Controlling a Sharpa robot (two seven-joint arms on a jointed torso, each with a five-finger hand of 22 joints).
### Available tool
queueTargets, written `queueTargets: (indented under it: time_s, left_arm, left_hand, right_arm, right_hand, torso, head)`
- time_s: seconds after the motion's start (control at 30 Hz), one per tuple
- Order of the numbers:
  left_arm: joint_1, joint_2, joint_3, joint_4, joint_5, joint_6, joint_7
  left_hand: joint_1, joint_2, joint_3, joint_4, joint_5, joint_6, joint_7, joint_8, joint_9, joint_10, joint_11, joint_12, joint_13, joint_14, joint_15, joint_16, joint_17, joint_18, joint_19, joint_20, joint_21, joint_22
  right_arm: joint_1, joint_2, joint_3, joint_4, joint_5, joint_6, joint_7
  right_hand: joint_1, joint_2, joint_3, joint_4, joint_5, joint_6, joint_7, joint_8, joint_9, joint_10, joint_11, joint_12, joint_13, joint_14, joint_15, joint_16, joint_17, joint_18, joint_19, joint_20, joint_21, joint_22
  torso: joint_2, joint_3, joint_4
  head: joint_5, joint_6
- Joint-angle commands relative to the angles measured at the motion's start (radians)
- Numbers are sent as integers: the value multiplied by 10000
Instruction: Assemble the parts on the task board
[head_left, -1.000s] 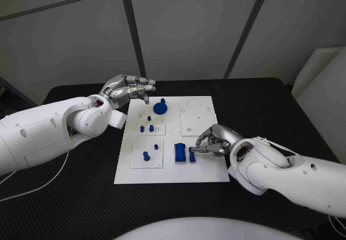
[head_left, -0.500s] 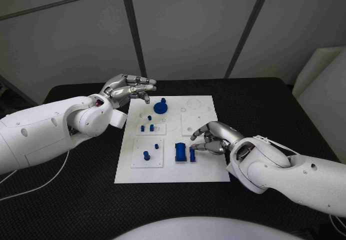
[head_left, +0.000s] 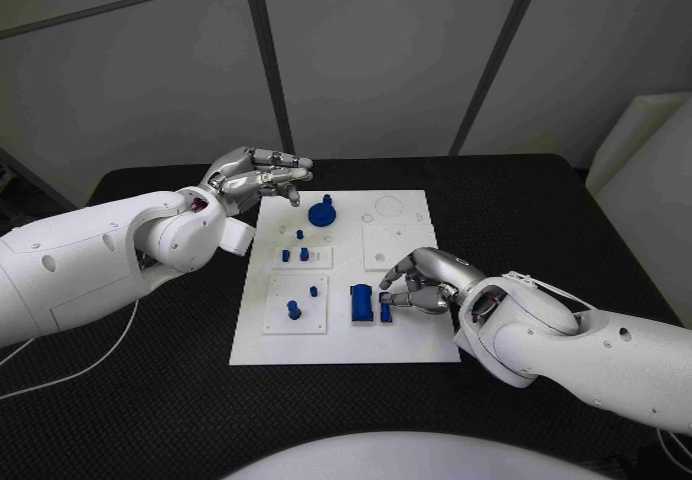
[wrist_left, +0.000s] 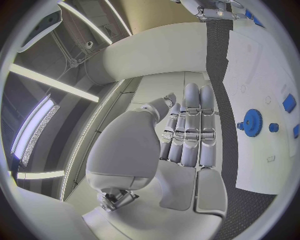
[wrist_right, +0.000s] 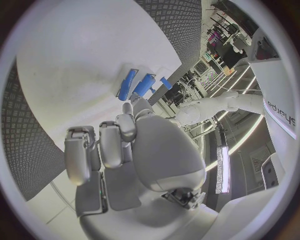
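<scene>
Head view: right hand (head_left: 423, 282) low over the task board (head_left: 346, 340) near its right edge, fingertips at the end of a narrow blue part (head_left: 385, 306). Wider blue block (head_left: 361, 303) just beside it. Further back, small blue pegs (head_left: 293, 256); blue gear (head_left: 320, 213) toward the far edge. Left hand (head_left: 258, 177) at the far left corner, fingers nearly straight, holding nothing.

Robotics lab, grey partition panels (head_left: 375, 70), black test table (head_left: 173, 350), ceiling strip lights (wrist_left: 50, 82)
</scene>
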Motion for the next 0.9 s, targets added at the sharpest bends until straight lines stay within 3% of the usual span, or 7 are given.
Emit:
queueTargets:
  time_s: [0.03, 0.27, 0.9]
  left_arm:
    - [11, -10, 6, 18, 41, 83, 10]
    - [11, -18, 5, 20, 41, 82, 9]
    - [10, -34, 3, 19, 41, 73, -7]
  left_hand:
    - [-18, 90, -47, -21, 33, 0, 28, -34, -12, -80, -6, 35, -1, 30, 19, -58, 7, -112, -11, 25, -41, -18]
    - [-18, 90, -47, -21, 33, 0, 28, -34, -12, -80, -6, 35, -1, 30, 19, -58, 7, -112, -11, 25, -41, -18]
    - [-18, 90, -47, -21, 33, 0, 28, -34, -12, -80, -6, 35, -1, 30, 19, -58, 7, -112, -11, 25, -41, -18]
  right_arm:
    - [-1, 13, 0, -10, -122, 268, -88]
    - [-11, 30, -2, -36, -257, 223, -175]
    - [-30, 140, -4, -171, -548, 244, -272]
  right_hand:
    - [64, 212, 127, 5, 114, 103, -10, -4, -119, 32, 26, 20, -8, 453, -28, 66, 8, -74, 1038, 45, 31, 2634]
    - [-49, 105, 417, -7, 497, 178, -4, -4, -486, 27, 19, 27, -6, 459, -28, 81, 39, -74, 1038, 37, 31, 2634]
    - [-222, -47, 1037, -128, 577, 713, -99, 64, -893, 77, -52, 118, 52, 475, -77, 125, 115, -74, 1038, 2, 31, 2634]
  torso:
    - [-4, -3, 3]
    - [-4, 0, 1]
    - [4, 2, 14]
  head:
    - [6, -4]
    - [26, -7]
    - [34, -54]
